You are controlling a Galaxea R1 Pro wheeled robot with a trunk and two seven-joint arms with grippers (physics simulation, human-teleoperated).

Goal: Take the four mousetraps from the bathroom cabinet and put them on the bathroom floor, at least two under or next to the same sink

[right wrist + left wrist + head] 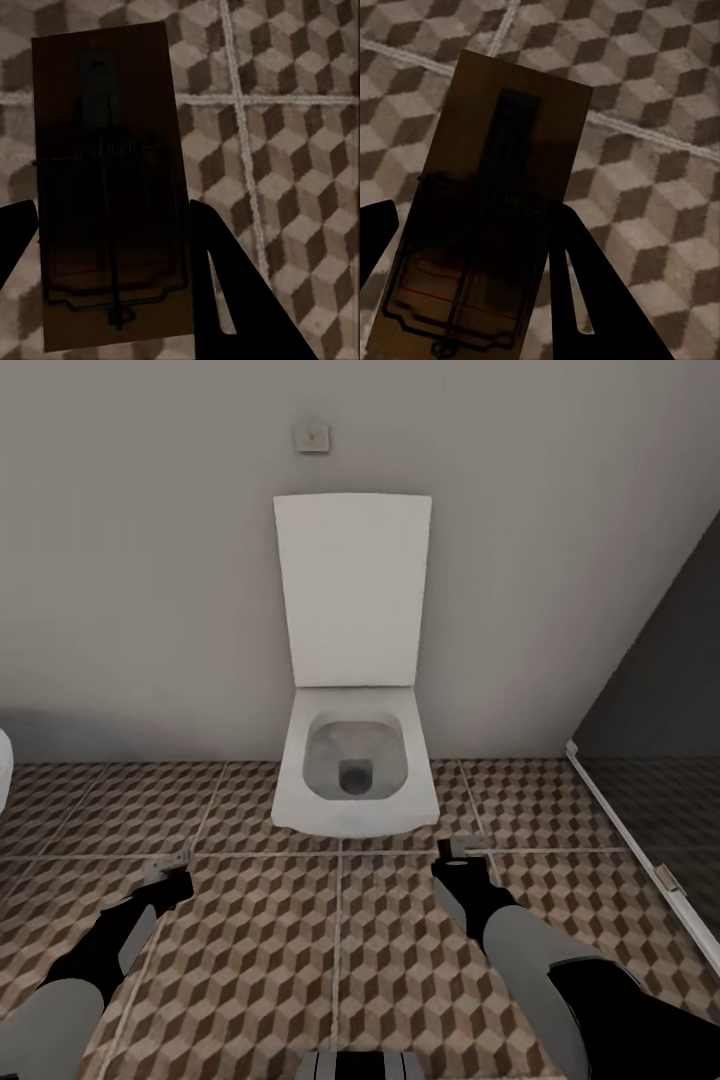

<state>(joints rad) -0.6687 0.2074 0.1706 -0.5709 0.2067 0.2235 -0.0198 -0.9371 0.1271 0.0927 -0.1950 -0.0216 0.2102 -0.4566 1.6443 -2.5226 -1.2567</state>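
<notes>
While you are facing the toilet, both sets of jaws are gripping a mousetrap, left and right, above the bathroom floor, each pinching the long edges of a light, stiff board, away from its thin, bendy wires.

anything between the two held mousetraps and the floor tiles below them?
Nothing visible. Left end effector holds one mousetrap, right end effector holds another mousetrap; only bare bathroom floor shows beneath. The toilet stands ahead, beyond both.
</notes>
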